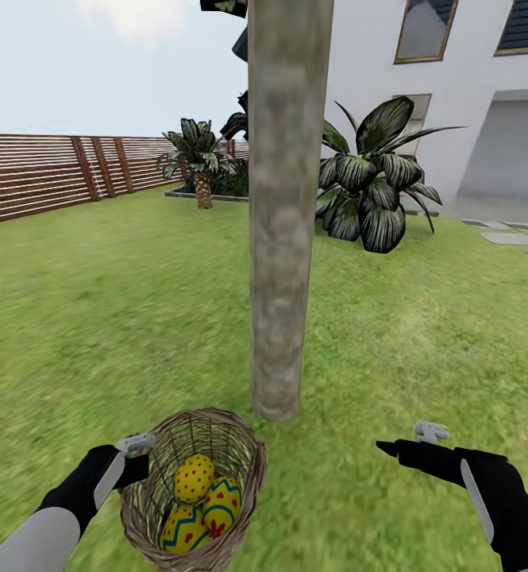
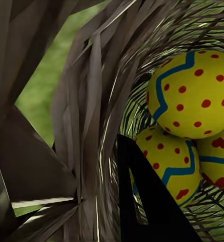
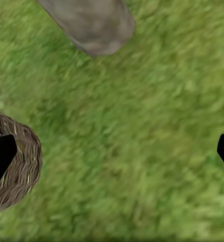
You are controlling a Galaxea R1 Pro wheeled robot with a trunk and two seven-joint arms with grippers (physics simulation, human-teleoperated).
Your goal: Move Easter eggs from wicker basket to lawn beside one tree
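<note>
Fingers of the left gripper [image 1: 140, 454] clamped on the wicker basket [image 1: 248, 469] rim, eggs [image 1: 194, 478] just inside, nearer this arm. Right gripper [image 1: 402, 442] spread wide, empty, over the lawn [image 1: 391, 334]. Mottled tree [image 1: 283, 238] trunk just beyond the twig weave; smooth dotted shells.

The head camera looked forward and down across the lawn [image 1: 97, 318], the tree [image 1: 283, 238] trunk close ahead and the wicker basket [image 1: 244, 469] just below. The left wrist camera sat against the basket's weave [image 2: 92, 126], peering inside. The right wrist camera faced down at grass, sharing basket [image 3: 26, 161] and trunk base [image 3: 92, 25].
</note>
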